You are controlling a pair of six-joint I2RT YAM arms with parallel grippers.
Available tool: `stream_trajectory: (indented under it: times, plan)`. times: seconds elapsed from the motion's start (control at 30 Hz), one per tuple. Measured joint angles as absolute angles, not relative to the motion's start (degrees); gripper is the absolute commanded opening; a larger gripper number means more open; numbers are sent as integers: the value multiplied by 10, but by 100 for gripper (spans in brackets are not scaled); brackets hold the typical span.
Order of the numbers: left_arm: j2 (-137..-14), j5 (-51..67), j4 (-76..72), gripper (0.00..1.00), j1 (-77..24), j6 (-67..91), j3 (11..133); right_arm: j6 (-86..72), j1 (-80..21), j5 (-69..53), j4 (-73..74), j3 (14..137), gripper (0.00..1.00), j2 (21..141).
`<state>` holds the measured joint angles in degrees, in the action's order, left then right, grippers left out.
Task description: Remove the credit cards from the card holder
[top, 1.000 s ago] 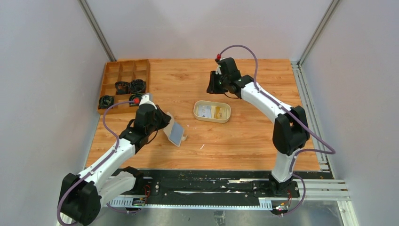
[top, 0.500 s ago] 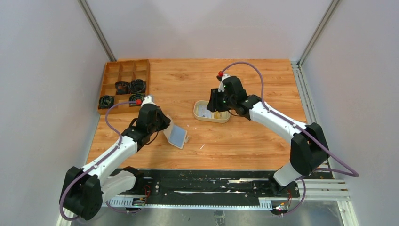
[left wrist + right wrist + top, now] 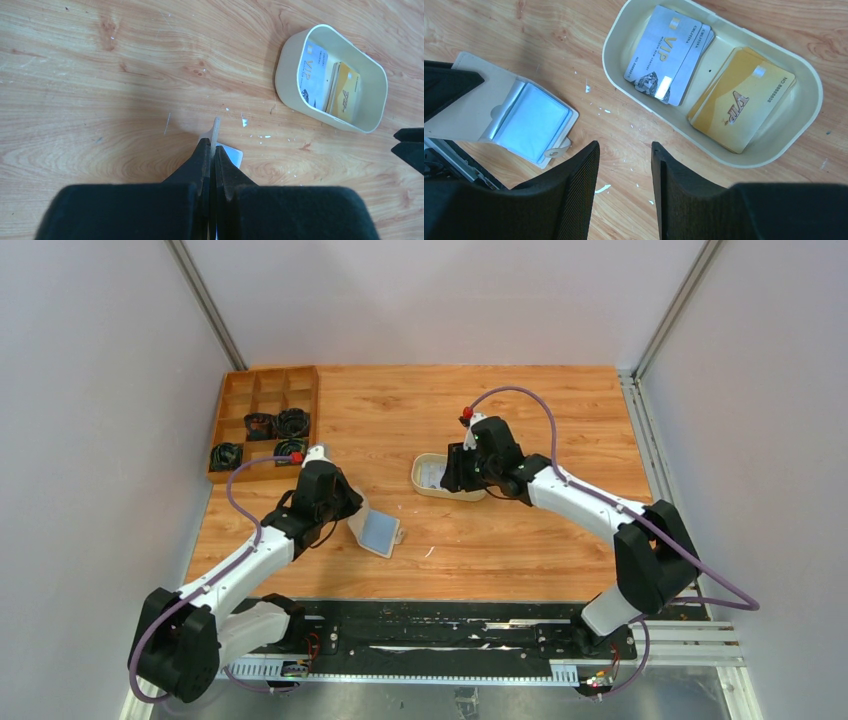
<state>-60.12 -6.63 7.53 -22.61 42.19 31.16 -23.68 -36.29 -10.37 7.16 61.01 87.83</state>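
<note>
Far left, back of the surface (image 3: 400, 410): wooden divided box (image 3: 262, 400), black coiled items in several compartments; what they are is too small to tell.

Left arm (image 3: 250, 558): jaws pressed together on a thin cream flap of the card holder (image 3: 376, 530). Left wrist view shows the flap edge-on, standing out from between the fingertips. No gap between the jaws beyond the flap itself.

Card holder: open, left of centre, near the front of the surface. Pale blue-grey pocket panel faces up. Snap tab at its near corner. Cream flap runs back toward the left jaws. Cannot tell whether any card sits in the pockets.

Small white flecks scattered on the wood between holder and tray.

Centre: oval cream tray (image 3: 616, 47), well apart from the holder. Inside it lie the credit cards (image 3: 669, 55): a whitish stack printed "VIP" on the left side, a yellow-orange stack beside it on the right. All lie flat, overlapping within each stack.

Right arm (image 3: 590, 505): reaches in from the right and hangs over the tray. Jaws parted to a moderate gap, nothing between them. In the right wrist view, bare wood shows between the fingers (image 3: 574, 195); the tray lies beyond the tips to the right, the holder beyond to the left. No contact with either.
</note>
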Motion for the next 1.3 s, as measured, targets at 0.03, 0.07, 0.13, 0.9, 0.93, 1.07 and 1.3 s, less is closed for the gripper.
stream_trajectory:
  times: [0.03,0.07,0.13,0.9,0.93,1.07,1.3]
  plan:
    - [-601,-66,76,0,-226,422,312,-237,-364,-104,69,606,47,878]
    - [-601,-66,76,0,-226,423,312,-237,-365,-105,68,603,47,877]
    - [-601,-65,77,0,-226,426,312,-237,-367,-105,68,598,47,876]
    - [-586,-41,96,51,-226,460,319,-237,-375,-105,60,579,47,858]
    - [-585,-40,96,51,-226,460,321,-237,-376,-105,61,579,47,858]
    - [-584,-25,95,51,-226,462,338,-237,-377,-104,62,579,47,853]
    - [-584,-6,92,54,-226,469,344,-237,-378,-100,65,579,47,849]
